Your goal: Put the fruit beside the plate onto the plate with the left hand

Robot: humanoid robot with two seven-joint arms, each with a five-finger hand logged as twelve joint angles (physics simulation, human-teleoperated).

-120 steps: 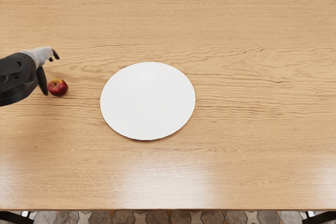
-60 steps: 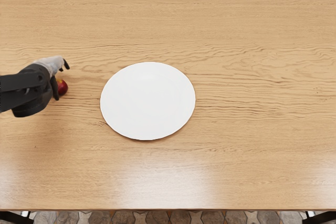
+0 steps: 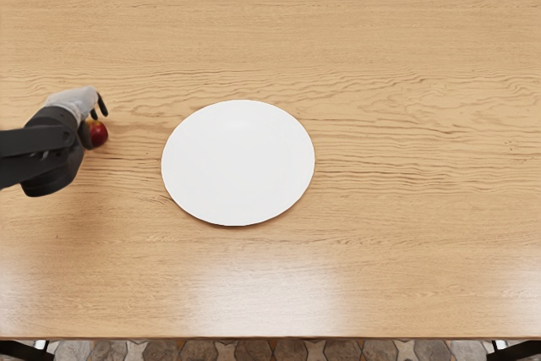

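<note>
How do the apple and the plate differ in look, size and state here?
The apple is red; the plate is white. The apple is small and rounded, the plate far wider and flat. The left hand partly covers the apple, while the plate is in full view, well clear of the hand. Both look round from above.

The table [image 3: 406, 57] is honey-tan wood with darker wavy grain (boldest in the band behind the plate). The plate [image 3: 237, 162] is plain, unpatterned white. The fruit [image 3: 99, 133] is glossy red. The left hand [image 3: 74, 106] is pale grey, its forearm [image 3: 34, 158] charcoal.
</note>
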